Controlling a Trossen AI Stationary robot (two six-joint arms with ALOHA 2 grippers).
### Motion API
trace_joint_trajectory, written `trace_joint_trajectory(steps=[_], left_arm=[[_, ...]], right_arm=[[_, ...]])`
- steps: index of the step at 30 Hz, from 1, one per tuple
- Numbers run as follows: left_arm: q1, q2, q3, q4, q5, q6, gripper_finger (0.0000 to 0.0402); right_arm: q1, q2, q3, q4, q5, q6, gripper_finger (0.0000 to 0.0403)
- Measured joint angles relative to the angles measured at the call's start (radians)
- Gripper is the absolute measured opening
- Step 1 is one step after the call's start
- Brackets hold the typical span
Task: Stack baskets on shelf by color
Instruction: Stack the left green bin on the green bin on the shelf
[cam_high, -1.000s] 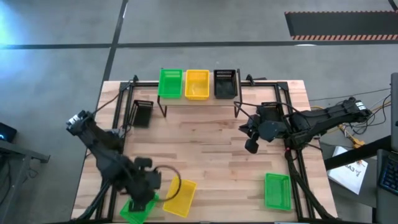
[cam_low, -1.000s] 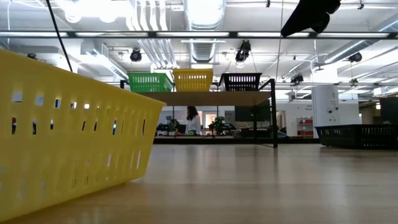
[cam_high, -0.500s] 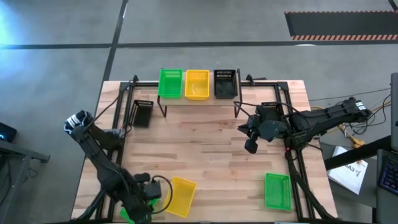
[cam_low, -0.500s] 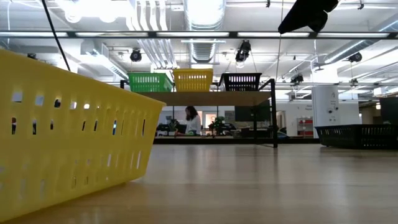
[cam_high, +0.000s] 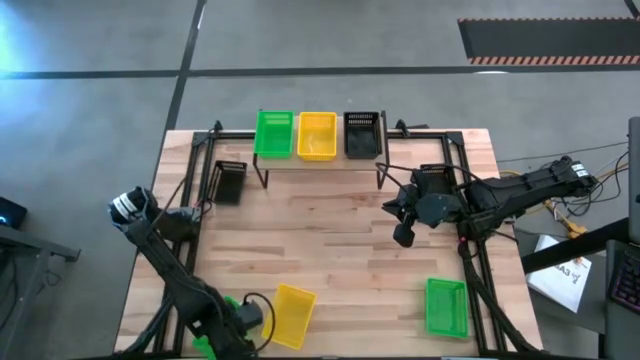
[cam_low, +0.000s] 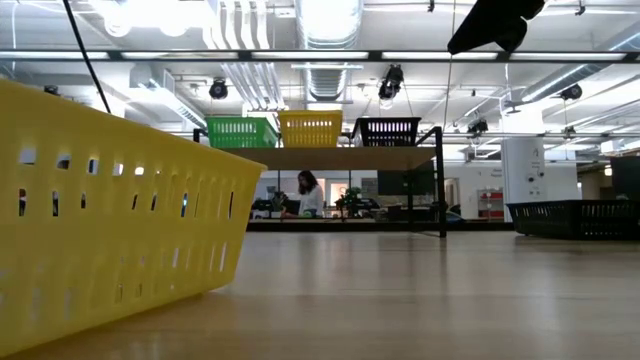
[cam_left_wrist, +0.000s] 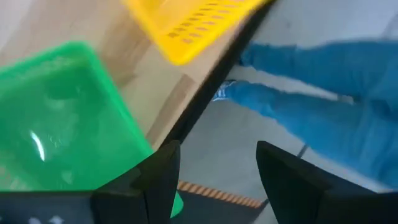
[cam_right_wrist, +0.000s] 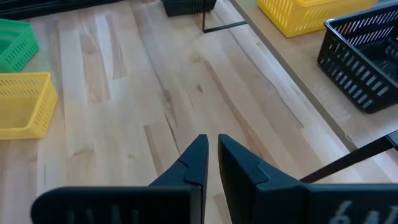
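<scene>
The shelf (cam_high: 318, 160) at the table's far side carries a green basket (cam_high: 273, 134), a yellow basket (cam_high: 317, 135) and a black basket (cam_high: 362, 133), side by side. Another green basket (cam_left_wrist: 62, 124) lies at the near left corner, mostly under my left arm in the high view. My left gripper (cam_left_wrist: 214, 180) hangs open over the table's near edge, with that basket's corner close beside one finger. A yellow basket (cam_high: 290, 315) rests just to the right of it. My right gripper (cam_right_wrist: 211, 155) hovers shut above the middle right of the table, holding nothing.
A black basket (cam_high: 229, 181) sits on the table left of the shelf, and a green one (cam_high: 446, 306) near the front right. A person's legs in blue trousers (cam_left_wrist: 323, 93) stand just beyond the near edge. Bare wood (cam_high: 330, 230) lies between the shelf and the near baskets.
My left gripper has sunk and gone toward the table's near edge, rolling as it went, and is now low over the green basket at the near left corner. The baskets have stayed where they were.
</scene>
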Motion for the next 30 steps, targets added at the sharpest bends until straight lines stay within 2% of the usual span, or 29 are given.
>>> trace_joint_trajectory(steps=[7,20,27,30], left_arm=[[0.0,0.047,-0.052,-0.009,-0.004,-0.267,0.018],[0.008,0.109,-0.053,-0.075,0.028,-0.29,0.0085],[0.01,0.108,-0.056,-0.09,0.035,-0.29,0.001],[0.022,0.094,-0.057,-0.112,0.064,-0.289,0.0005]], right_arm=[[0.0,0.0,-0.002,0.0,0.0,-0.014,0.0027],[0.0,0.0,-0.002,-0.001,0.0,-0.052,0.0027],[0.0,0.0,-0.002,-0.001,0.0,-0.066,0.0027],[0.0,0.0,-0.002,-0.001,0.0,-0.075,0.0027]])
